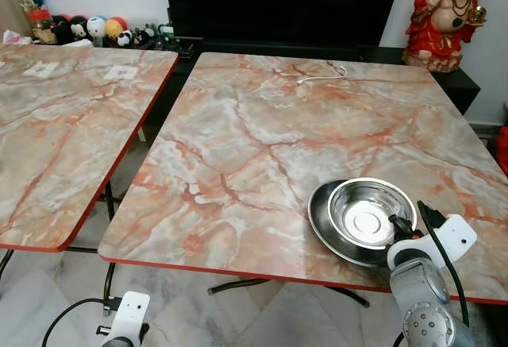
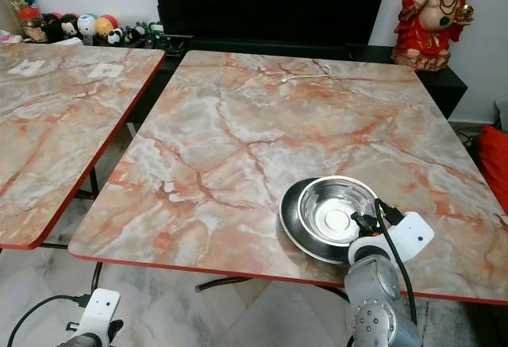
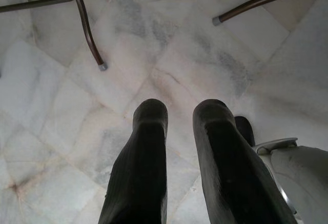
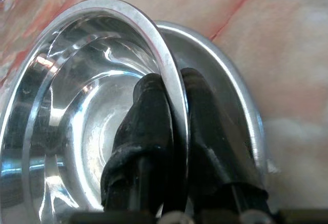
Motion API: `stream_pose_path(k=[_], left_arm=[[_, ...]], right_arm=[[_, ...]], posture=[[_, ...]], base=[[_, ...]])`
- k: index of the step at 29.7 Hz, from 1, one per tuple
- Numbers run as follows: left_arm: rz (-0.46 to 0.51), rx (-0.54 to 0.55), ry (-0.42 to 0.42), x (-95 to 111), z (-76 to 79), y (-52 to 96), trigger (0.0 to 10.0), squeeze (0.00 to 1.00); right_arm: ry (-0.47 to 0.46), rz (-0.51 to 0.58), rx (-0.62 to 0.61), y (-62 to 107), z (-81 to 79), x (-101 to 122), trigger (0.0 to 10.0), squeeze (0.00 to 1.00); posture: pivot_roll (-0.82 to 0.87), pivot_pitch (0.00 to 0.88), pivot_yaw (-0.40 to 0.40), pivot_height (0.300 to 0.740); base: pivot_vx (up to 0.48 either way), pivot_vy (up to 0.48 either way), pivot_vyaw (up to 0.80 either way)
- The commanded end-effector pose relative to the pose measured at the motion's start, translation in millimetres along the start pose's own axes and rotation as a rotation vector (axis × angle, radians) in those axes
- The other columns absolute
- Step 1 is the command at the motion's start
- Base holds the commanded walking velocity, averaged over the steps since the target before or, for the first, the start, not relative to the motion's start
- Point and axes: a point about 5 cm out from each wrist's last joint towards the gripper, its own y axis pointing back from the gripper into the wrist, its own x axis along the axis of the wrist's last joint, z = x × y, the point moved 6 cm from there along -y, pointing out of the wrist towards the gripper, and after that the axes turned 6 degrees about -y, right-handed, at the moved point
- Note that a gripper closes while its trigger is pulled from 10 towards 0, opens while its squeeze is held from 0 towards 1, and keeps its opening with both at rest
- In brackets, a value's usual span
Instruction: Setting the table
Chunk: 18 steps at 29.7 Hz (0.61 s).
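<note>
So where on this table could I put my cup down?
Nearly anywhere: the table is bare from the cable at the far edge down to the near-left corner. Only the near-right corner is crowded, where the right gripper pinches the bowl on its plate.

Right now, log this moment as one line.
right gripper: shut on steel bowl rim | bowl: on steel plate, near table edge | left gripper: idle, open, above floor
</note>
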Motion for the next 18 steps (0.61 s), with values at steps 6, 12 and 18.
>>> stream_pose_path(k=[6,12,18], left_arm=[[-0.020,-0.013,-0.021,-4,4.7,0.2,10.0,0.00],[-0.023,-0.011,-0.020,-6,3.4,0.6,10.0,0.00],[-0.028,-0.009,-0.019,-9,1.4,1.4,10.0,0.00]], right_arm=[[-0.020,0.000,0.009,-1.8,-7.3,-2,10.0,0.40],[-0.017,0.027,-0.023,-2.2,0.9,5,10.0,0.22],[0.039,0.057,-0.031,-0.2,1.0,10,10.0,0.00]], posture=[[0.13,0.000,-0.033,0.740],[0.13,0.000,-0.033,0.740],[0.12,0.000,-0.033,0.740]], base=[[0.000,0.000,0.00],[0.000,0.000,0.00],[0.000,0.000,0.00]])
